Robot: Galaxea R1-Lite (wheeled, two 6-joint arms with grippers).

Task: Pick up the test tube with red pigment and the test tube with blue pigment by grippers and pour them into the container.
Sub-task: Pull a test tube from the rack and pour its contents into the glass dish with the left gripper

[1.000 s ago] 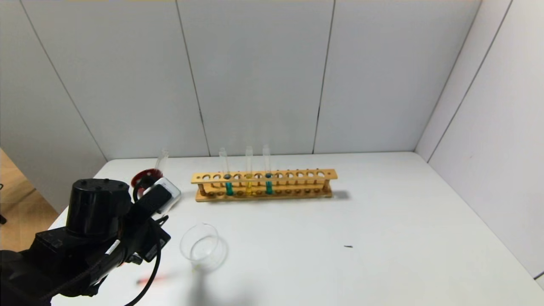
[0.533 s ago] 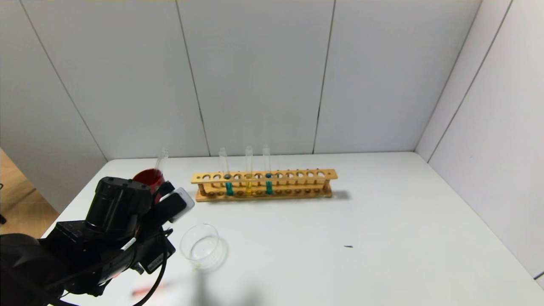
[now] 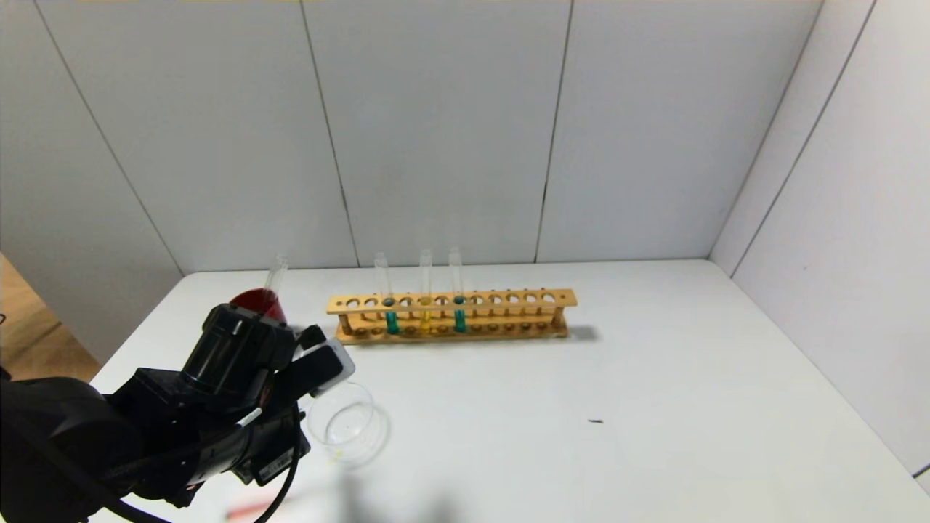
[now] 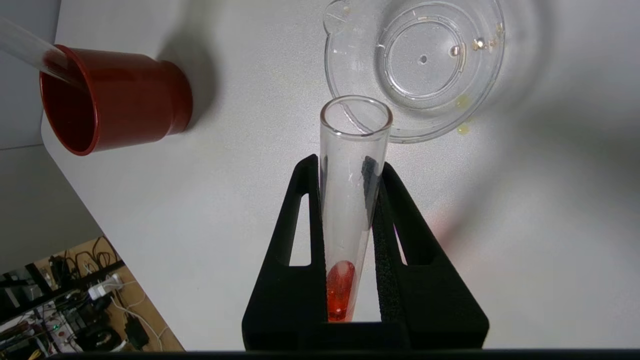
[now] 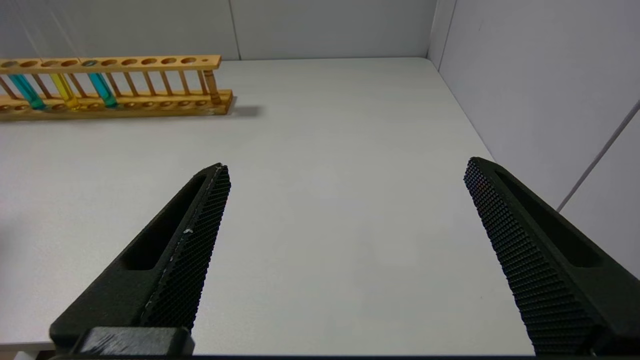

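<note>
Red-pigment test tube [image 4: 352,200] sits clamped between the two black fingers [image 4: 300,240] of the left gripper [image 4: 348,172], low at the near left of the table. The jaws press narrowly against the glass on both sides. A small pool of orange-red liquid lies at the closed end of the tube, back between the fingers, and the open mouth points forward past the fingertips. In the left wrist view that mouth overlaps the near rim of the container [image 4: 492,55], a low clear glass dish with a pouring lip; whether the glass touches the rim cannot be told. The dish holds a few droplets and no pool of colour.

In the head view the left gripper [image 3: 320,367] hangs just beside the container [image 3: 347,428], on its left side. Behind the gripper stands a dark red cup [image 3: 258,301] with a clear empty tube [image 3: 276,269] leaning out of it.

Farther back, a wooden test tube rack [image 3: 450,316] runs across the white table [image 3: 654,407]. It carries a test tube with blue pigment [image 3: 391,319], a yellow-liquid tube [image 3: 425,318] and a second blue tube [image 3: 458,318], all upright.

The right gripper [image 5: 345,200] is out of the head view; its own camera shows its fingers spread wide over bare table, well apart from the rack.
</note>
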